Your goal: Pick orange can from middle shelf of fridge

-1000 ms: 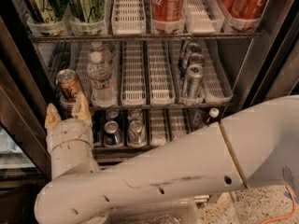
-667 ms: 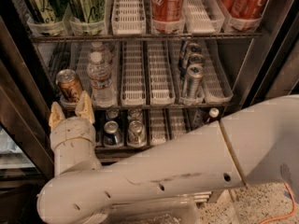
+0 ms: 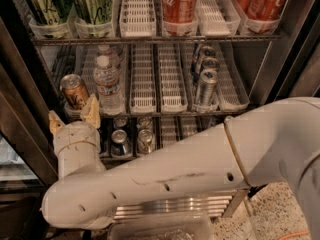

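Orange can [image 3: 74,90]: stood at the 9 o'clock end of the middle shelf [image 3: 150,111] in the fridge [image 3: 20,134], beside a water bottle [image 3: 108,85].
My pincer [image 3: 73,118]: spread wide, just below the can at its 6 o'clock, gripping nothing.
Doing it well: I judged I should rise, straddle the can squarely, and spare the bottle.
Writing: red cans [image 3: 178,3] at 12 o'clock showed Coca-Cola script.
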Tool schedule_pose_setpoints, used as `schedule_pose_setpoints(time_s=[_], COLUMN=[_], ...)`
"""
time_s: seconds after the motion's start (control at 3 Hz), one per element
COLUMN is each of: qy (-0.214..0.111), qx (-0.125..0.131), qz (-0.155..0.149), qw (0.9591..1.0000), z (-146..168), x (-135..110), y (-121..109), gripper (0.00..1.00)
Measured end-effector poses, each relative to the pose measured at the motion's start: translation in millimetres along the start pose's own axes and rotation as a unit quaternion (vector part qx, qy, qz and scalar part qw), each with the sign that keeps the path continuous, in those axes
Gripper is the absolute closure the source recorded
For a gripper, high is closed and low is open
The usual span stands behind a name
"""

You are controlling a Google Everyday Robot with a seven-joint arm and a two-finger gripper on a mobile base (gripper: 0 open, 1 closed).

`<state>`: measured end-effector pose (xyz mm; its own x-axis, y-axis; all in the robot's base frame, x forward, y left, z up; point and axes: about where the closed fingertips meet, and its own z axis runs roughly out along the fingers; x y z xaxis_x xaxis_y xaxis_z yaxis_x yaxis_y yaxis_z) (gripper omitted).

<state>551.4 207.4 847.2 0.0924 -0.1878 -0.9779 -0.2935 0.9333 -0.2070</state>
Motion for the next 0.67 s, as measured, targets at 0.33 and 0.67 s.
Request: schedule_pose_setpoints(time_s=[0.33,0.67], qy=[-0.003,-0.01], qx=[-0.001,0.003], qz=[-0.004,-0.008], qw=[1.0,0.9999], z=[9.1,18.1], x=[0.4,-2.3], y=[2.1,1.2], gripper=[0.27,0.3])
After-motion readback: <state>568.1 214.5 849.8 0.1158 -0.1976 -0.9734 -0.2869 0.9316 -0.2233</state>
